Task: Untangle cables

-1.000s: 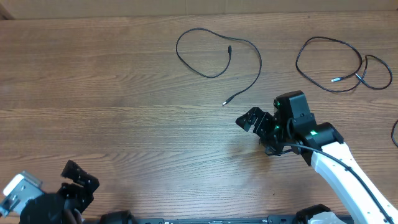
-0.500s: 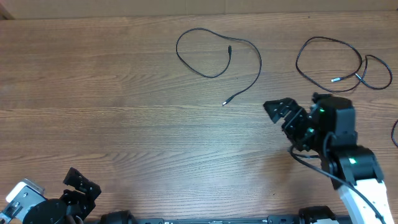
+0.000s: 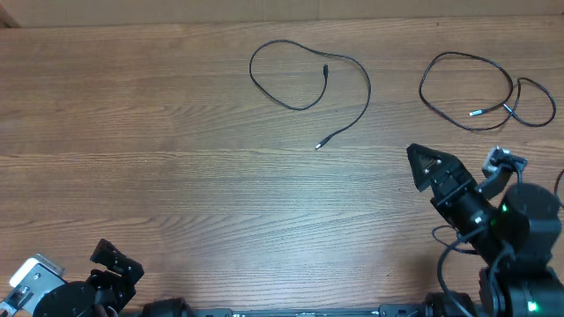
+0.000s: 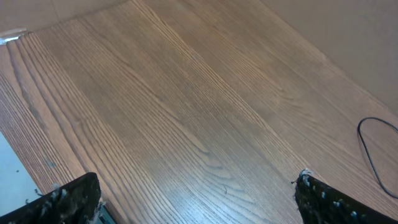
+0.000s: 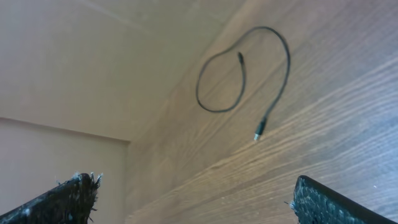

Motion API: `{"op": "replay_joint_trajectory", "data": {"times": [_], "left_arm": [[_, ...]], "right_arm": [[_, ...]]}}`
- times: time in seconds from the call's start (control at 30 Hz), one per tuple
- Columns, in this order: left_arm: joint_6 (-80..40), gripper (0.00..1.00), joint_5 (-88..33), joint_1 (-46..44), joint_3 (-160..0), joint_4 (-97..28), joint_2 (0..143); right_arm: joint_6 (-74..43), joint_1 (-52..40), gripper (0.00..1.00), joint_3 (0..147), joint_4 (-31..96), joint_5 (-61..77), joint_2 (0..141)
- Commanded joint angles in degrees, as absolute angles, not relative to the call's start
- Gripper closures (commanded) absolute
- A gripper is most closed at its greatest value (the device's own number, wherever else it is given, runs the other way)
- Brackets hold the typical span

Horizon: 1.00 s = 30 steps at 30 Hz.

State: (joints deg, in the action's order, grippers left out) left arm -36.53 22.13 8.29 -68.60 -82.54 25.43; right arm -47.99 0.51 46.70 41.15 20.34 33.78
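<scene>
Two thin black cables lie apart on the wooden table (image 3: 176,176). One cable (image 3: 368,88) forms an open loop at the far middle, with a plug end (image 3: 318,146) pointing to the table's middle. It also shows in the right wrist view (image 5: 288,59), and a bit of it shows in the left wrist view (image 4: 367,149). The other cable (image 3: 476,58) lies looped at the far right. My right gripper (image 3: 432,165) is open and empty, below and between the cables, touching neither. My left gripper (image 3: 115,261) is open and empty at the front left corner.
A short piece of black cord (image 3: 560,187) shows at the right edge of the table. A pale wall (image 5: 93,56) rises behind the table's far edge.
My right arm has drawn back to the right and upward, away from the middle cable. My left gripper has slid a little toward the front edge. The cables have not moved.
</scene>
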Motion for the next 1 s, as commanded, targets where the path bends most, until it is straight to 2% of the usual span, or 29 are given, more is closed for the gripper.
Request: {"op": "replay_joint_trajectory", "data": {"times": [0.0, 0.23, 0.5, 0.83, 0.97], "left_arm": [[-37.32, 0.01, 22.44, 8.71, -68.49, -82.54, 25.02], [-37.32, 0.0, 22.44, 8.71, -68.49, -82.54, 25.02], [-37.32, 0.01, 22.44, 8.71, -68.49, -82.54, 25.02], [-37.32, 0.01, 22.44, 8.71, -68.49, -82.54, 25.02], [-37.32, 0.01, 22.44, 8.71, -68.49, -82.54, 25.02]], "right_arm": [[-47.99, 0.95, 0.0, 46.85, 40.84, 20.03, 31.2], [-48.01, 1.21, 0.0, 46.85, 40.75, 19.49, 25.17], [-48.03, 1.98, 0.0, 46.85, 41.23, 9.47, 16.45], [-47.99, 1.08, 0.0, 46.85, 44.82, 9.26, 14.0], [-48.03, 0.99, 0.0, 46.81, 44.45, 4.8, 10.22]]}}
